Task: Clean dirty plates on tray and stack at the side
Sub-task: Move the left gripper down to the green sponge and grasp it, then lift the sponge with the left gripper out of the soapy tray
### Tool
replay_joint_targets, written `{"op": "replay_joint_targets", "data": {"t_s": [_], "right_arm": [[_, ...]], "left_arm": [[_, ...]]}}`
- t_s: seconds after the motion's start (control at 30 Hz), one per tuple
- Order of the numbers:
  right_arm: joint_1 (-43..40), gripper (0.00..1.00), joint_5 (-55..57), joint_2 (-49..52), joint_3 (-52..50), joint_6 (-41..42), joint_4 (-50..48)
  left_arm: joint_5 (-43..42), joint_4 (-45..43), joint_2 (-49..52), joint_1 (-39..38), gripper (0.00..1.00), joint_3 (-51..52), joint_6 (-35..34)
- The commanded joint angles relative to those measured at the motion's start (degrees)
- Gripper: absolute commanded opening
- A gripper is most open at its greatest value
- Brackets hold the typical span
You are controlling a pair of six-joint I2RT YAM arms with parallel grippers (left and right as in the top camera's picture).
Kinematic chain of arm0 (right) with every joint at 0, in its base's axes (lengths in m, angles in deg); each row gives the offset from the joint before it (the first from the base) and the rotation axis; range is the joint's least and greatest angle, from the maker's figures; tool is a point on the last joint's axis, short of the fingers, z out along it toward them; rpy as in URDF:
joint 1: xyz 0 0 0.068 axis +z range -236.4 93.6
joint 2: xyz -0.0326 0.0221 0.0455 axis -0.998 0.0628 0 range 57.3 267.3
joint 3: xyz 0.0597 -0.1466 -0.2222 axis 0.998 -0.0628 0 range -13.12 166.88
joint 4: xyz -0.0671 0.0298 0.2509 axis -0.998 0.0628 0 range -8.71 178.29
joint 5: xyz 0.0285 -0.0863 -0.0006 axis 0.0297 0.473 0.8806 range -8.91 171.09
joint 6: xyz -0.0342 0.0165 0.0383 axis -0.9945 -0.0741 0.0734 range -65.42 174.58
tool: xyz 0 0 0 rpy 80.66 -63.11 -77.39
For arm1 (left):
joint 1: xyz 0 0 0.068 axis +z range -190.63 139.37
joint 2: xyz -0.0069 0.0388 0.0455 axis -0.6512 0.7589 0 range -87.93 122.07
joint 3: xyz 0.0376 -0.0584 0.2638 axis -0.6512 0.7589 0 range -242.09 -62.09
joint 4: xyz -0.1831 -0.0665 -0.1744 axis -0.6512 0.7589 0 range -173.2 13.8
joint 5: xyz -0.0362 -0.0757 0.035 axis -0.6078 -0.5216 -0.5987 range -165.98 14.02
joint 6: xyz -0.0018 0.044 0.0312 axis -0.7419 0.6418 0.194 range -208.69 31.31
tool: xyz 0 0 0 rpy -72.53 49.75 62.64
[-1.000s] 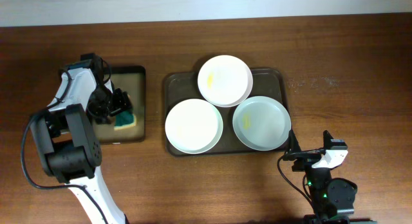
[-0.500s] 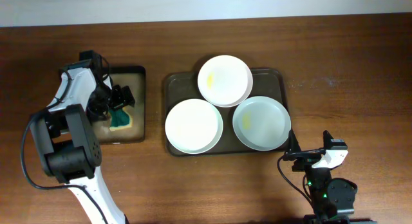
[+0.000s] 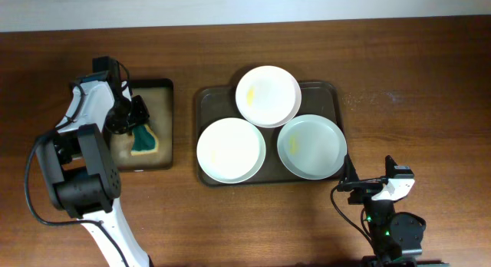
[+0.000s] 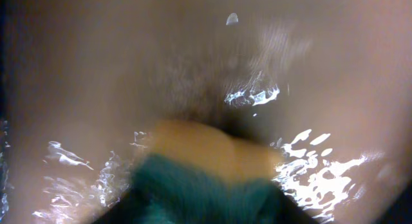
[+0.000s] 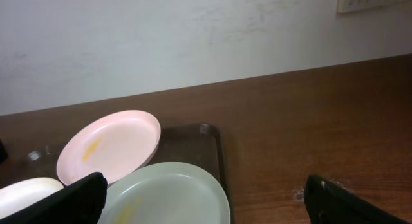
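Note:
Three white plates lie on the dark brown tray point(image 3: 331, 90): a far one point(image 3: 268, 96) with a yellow smear, a front left one point(image 3: 231, 149) and a front right one point(image 3: 311, 146) with a faint yellow smear. My left gripper point(image 3: 131, 118) is over the small black tray point(image 3: 157, 87), partly open at a green and yellow sponge point(image 3: 145, 141), which fills the lower part of the left wrist view point(image 4: 206, 172). My right gripper point(image 3: 359, 186) is open and empty just off the tray's front right corner. Its wrist view shows the front right plate point(image 5: 167, 192) between its fingers and the far plate point(image 5: 109, 147) behind.
The small black tray's tan inside is wet and shiny point(image 4: 309, 166). Bare wooden table point(image 3: 414, 90) lies to the right of the brown tray, whose rim shows in the right wrist view point(image 5: 215, 137). A white wall point(image 5: 193, 37) stands behind the table.
My left gripper has shifted back over the small tray. The sponge has gone from lying flat to being pulled up into a narrow tilted shape. The right arm has not moved.

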Motion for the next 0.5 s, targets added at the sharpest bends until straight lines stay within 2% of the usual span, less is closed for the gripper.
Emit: {"op": "replay_joint_targets", "data": {"t_s": [0.0, 0.33, 0.37, 0.4, 0.43, 0.47], "right_arm": [[-0.2, 0.98, 0.5, -0.4, -0.4, -0.5, 0.2], [-0.2, 0.98, 0.5, -0.4, -0.4, -0.5, 0.2], [-0.2, 0.98, 0.5, -0.4, -0.4, -0.5, 0.2], [-0.2, 0.98, 0.5, -0.4, -0.4, -0.5, 0.2], [-0.2, 0.98, 0.5, -0.4, -0.4, -0.5, 0.2], [-0.2, 0.98, 0.5, -0.4, -0.4, -0.5, 0.2]], "left_arm": [[-0.4, 2.7, 0.9, 0.1, 0.99, -0.3, -0.2], [-0.4, 14.9, 0.9, 0.1, 1.0, -0.3, -0.2], [-0.4, 15.1, 0.9, 0.1, 0.94, -0.3, -0.2], [-0.4, 15.1, 0.9, 0.1, 0.71, -0.3, -0.2], [-0.4, 15.0, 0.9, 0.1, 0.43, -0.3, -0.2], [-0.4, 14.9, 0.9, 0.1, 0.23, -0.3, -0.2]]}}
